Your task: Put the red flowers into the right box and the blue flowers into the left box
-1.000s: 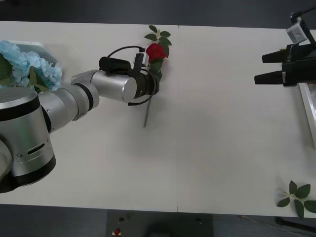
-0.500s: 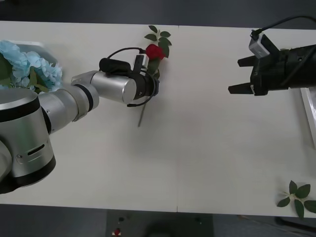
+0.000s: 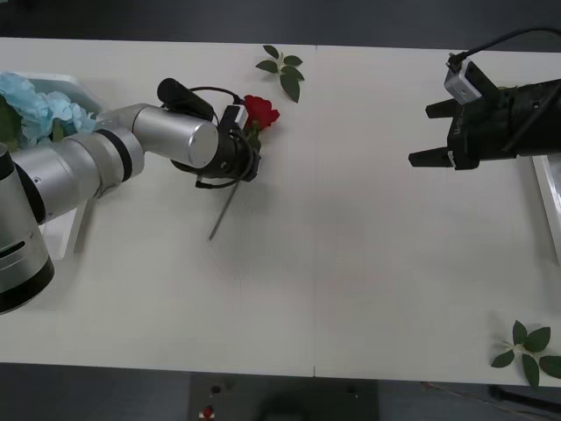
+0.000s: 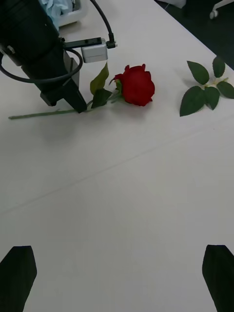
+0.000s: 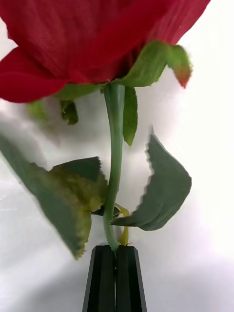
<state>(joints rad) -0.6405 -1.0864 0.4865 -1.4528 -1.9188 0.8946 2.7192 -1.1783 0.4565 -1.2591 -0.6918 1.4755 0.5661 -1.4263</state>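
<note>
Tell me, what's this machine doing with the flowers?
It is sorting fake flowers. The left gripper has its jaws shut on the stem of a red rose, holding it over the white table. The right gripper hangs open over the far right side, holding nothing. Blue flowers already lie in the bin at the left edge. Loose leaf sprigs lie on the table.

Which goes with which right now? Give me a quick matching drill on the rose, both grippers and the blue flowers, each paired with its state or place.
Things:
1. red rose
2. right gripper
3. blue flowers
4. left gripper

States:
A. open, above bare table
B. shut on a stem
C. clamped just below its leaves
D. at the table's left edge, behind the left arm

Pairs: 1-C, 2-A, 3-D, 4-B
</note>
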